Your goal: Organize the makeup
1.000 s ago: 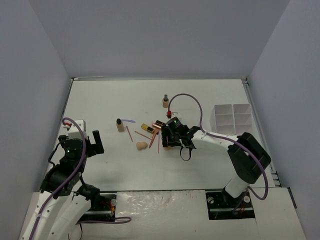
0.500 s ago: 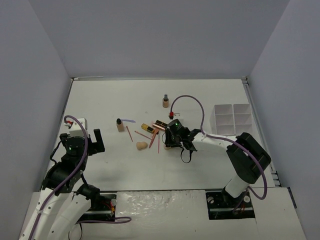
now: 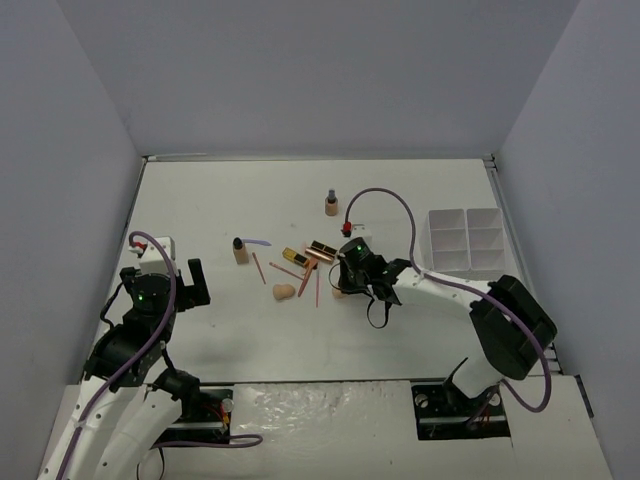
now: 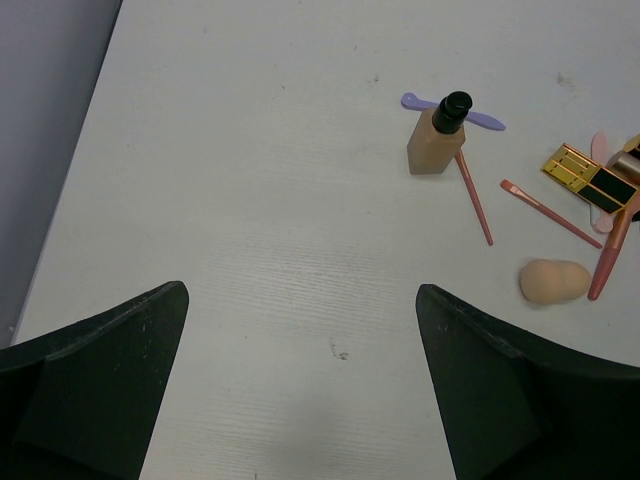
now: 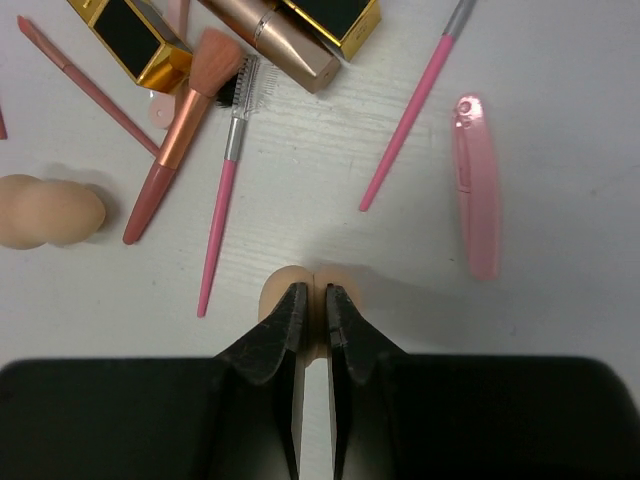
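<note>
**We are picking a peach sponge out of the scattered makeup.**

Our right fingers [image 5: 275, 340] are clenched almost together on a peach sponge [image 5: 275, 292]. Its soft body bulges either side of the tips and seems to be just off the table [image 5: 560, 330]. Just beyond lie a thin pink brush [image 5: 222, 200], a second sponge [image 5: 45, 212] and a gold-black lipstick tube [image 5: 135, 40]. We judge this to be the pick-up step. The next move calls for a further straight lift that keeps the squashy grip, then a carry to the white tray [image 3: 465, 240], well apart to the right. Our left fingers [image 4: 100, 370] stand wide apart and hold nothing, over bare table near a tan bottle [image 4: 435, 140].
</note>
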